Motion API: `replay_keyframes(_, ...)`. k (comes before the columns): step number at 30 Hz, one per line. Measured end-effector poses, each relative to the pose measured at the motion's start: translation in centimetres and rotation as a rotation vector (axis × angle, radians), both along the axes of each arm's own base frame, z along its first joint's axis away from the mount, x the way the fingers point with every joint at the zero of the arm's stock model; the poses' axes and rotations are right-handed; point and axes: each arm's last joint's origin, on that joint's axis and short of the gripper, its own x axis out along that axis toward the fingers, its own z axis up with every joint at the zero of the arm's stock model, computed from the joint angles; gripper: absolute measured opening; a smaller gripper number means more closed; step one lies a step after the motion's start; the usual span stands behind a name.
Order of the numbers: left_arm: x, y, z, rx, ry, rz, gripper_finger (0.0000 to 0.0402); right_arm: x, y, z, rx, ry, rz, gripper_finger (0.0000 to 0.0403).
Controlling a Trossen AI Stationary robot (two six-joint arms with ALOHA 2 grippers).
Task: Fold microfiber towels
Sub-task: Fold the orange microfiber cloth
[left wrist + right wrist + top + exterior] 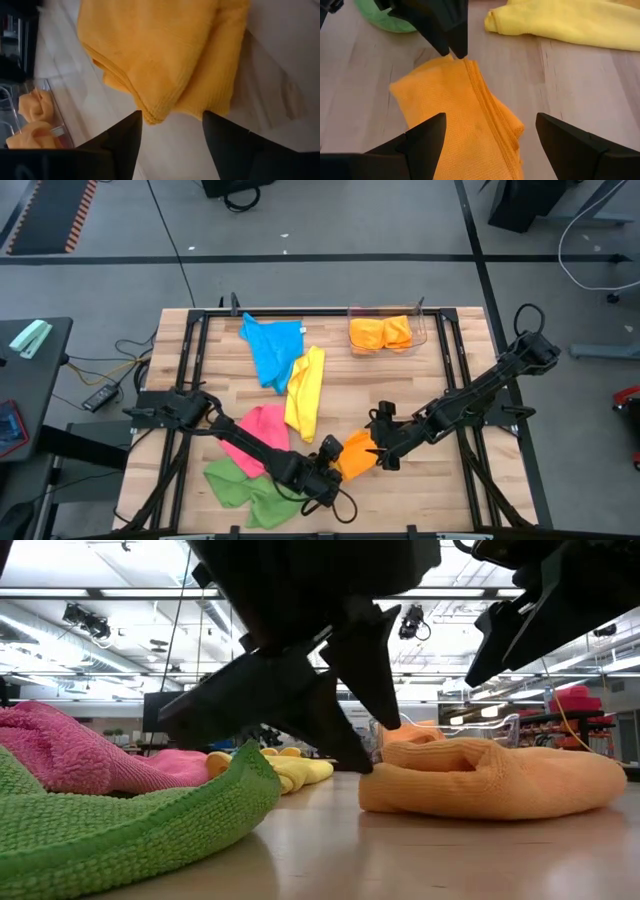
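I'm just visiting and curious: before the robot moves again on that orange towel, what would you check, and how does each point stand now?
1. Orange towel lying folded on the table: ok.
2. Left gripper open, fingers straddling the towel's corner: ok.
3. Right gripper open above the towel, holding nothing: ok.
4. The two grippers apart from each other: close in the right wrist view; cannot tell.
5. Green towel and pink towel apart from the orange one: ok.
6. Clear bin already holds folded orange towels: ok.
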Motion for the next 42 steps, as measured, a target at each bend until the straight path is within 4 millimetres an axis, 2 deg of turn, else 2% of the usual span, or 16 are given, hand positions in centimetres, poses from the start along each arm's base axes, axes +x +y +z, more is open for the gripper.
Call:
replay_keyframes(7, 0.4, 0.8, 0.5, 0.033, -0.018, 0.011, 0.0177, 0.0, 0.0, 0.0, 0.003, -0.006, 0.000, 0.0316)
replay_keyframes(14, 1.1, 2.1, 0.5, 0.028, 0.006, 0.007, 0.0169, 0.2, 0.1, 0.2, 0.006, -0.029, 0.010, 0.0316)
replay_keyframes(21, 1.5, 1.7, -0.7, 0.020, 0.036, -0.062, 0.0168, 0.2, 0.1, 0.2, -0.007, -0.037, 0.000, 0.0316)
replay_keyframes(25, 1.6, 1.6, -0.5, 0.031, 0.024, -0.085, 0.0159, 0.3, 0.1, 0.3, -0.008, -0.042, 0.005, 0.0316)
replay_keyframes(30, 1.7, 1.6, -0.4, 0.040, 0.003, -0.071, 0.0122, 0.4, 0.1, 0.4, -0.014, -0.060, -0.006, 0.0316)
replay_keyframes(38, 1.7, 1.7, -0.4, 0.060, 0.014, -0.081, 0.0031, 0.4, 0.1, 0.4, -0.017, -0.067, -0.008, 0.0316)
replay_keyframes(42, 1.5, 1.3, -0.4, 0.114, 0.020, -0.101, 0.0011, 0.4, 0.1, 0.4, -0.015, -0.069, -0.008, 0.0316)
